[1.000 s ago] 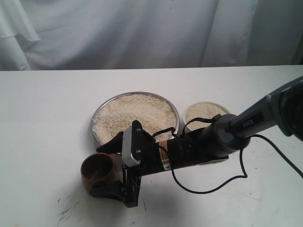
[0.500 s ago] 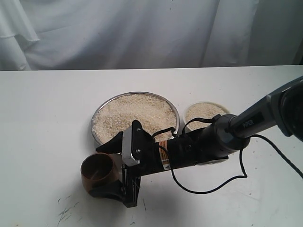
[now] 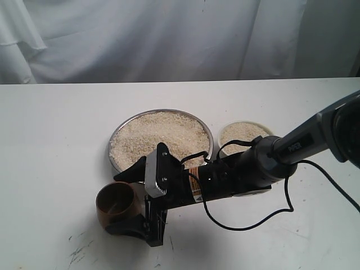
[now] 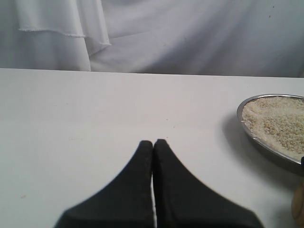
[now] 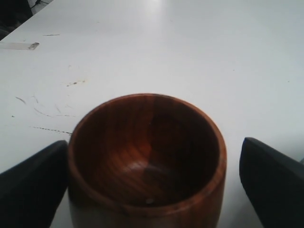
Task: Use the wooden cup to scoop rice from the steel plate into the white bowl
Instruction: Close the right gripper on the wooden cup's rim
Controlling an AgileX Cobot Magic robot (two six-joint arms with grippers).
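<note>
1. A wide, shallow, shiny steel plate (image 3: pixel 114 140) sat in the middle of a white table (image 3: pixel 56 140), heaped with beige uncooked rice grains (image 3: pixel 160 135).
2. A small, round, cream-white bowl (image 3: pixel 245 122) stood just right of the plate and also held rice.
3. A small, reddish-brown, barrel-shaped wooden cup (image 3: pixel 115 205) stood upright on the near side of the table, just off the plate's near-left rim. Its dark inside looked almost bare.
4. The right gripper (image 3: pixel 122 202) reached in from the right, passing in front of bowl and plate. Its black fingers (image 5: pixel 33 190) were spread wide on either side of the cup. One lay against the wall; the other stood clear.
5. The left gripper (image 4: pixel 153 141) had its fingers pressed together on nothing, over bare table beside the plate.
</note>
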